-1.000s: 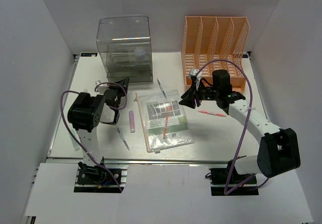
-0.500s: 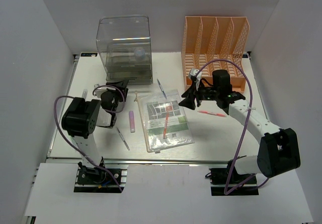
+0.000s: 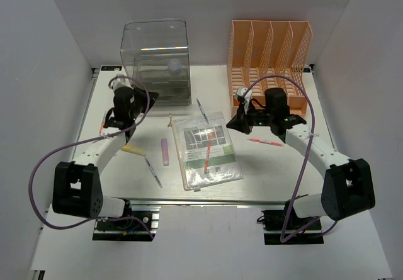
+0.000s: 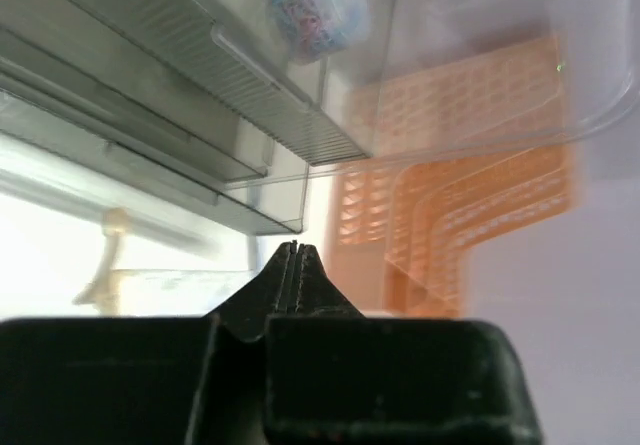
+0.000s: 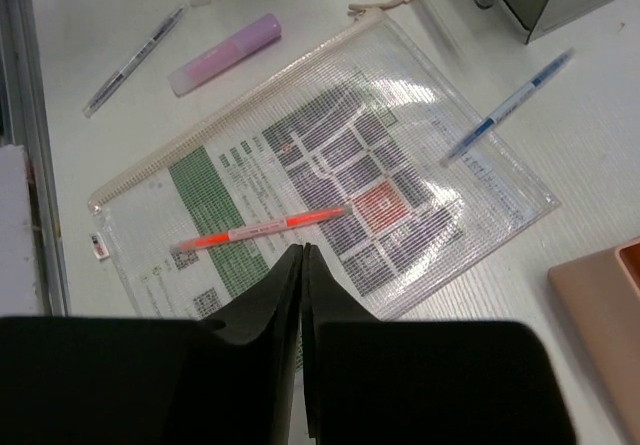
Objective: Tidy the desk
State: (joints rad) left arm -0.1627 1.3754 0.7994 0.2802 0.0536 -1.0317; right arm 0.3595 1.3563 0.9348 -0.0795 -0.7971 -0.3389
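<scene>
The desk [image 3: 267, 170] is the big white top in the middle of the top view, w/ both arms bolted at its near edge. Stuff lies all over it, so the tidy-up looks barely begun.

At the back stand the clear drawer box [image 3: 155, 60] on the left & the orange file rack [image 3: 271, 47] on the right. They're prob the homes for things: flat stuff in the rack, small stuff in the drawers. A little colourful ball [image 3: 175, 68] already sits inside the box.

In the middle lies a see-through zip pouch [image 3: 217, 167] w/ a printed sheet in it, flat & a bit crooked. A red pen [image 5: 262, 229] lies on top, so I think the pen must come off first. A blue pen [image 5: 505, 120] has one end over the pouch's far edge. Left of the pouch are a purple highlighter [image 5: 225, 55] & a thin grey pen [image 5: 135, 60]. A second red pen [image 3: 265, 142] lies on the right. A yellow thing [image 3: 133, 148] sits near the left arm; can't tell what it is.

The left arm stretches far up the left side. The left gripper [image 4: 297, 255] faces the box front, fingers pressed together, nothing in them.

The right arm bends in from the right. The right gripper [image 5: 302, 255] hangs over the pouch, pointing left & mostly level by its right edge, pressed together & empty. It'd need to spread before it grabs.
</scene>
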